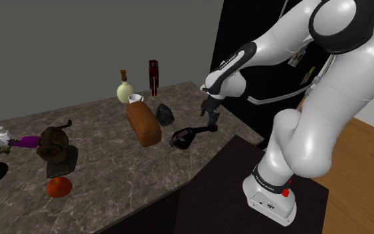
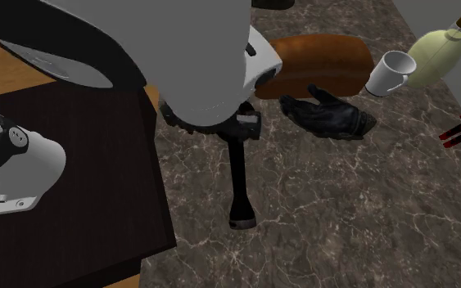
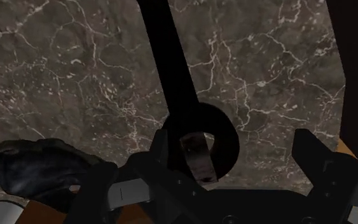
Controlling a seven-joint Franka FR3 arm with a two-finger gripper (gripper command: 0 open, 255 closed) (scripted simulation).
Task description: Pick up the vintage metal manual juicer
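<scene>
- Hovering just above the handle end of the dark juicer [image 1: 183,138] in the shoulder view, the gripper [image 1: 211,120] is over a marble counter [image 1: 112,166]; the juicer lies there beside a bread loaf [image 1: 143,123].
- Second exterior view: the long handle [image 2: 237,176] lies flat.
- Wrist view: the fingers [image 3: 311,156] stand apart, straddling the handle's ring. The juicer looks stiff, heavy and slick, so clamp across the narrow handle.

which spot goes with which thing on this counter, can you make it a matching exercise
1 black long-handled juicer
2 small white cup
3 round red tomato
4 brown bread loaf

a beside the cream round flask
b handle under the black hand
c between the brown grinder and the black glove
d near the dark veined counter's front edge

Pairs: 1-b, 2-a, 3-d, 4-c
</scene>
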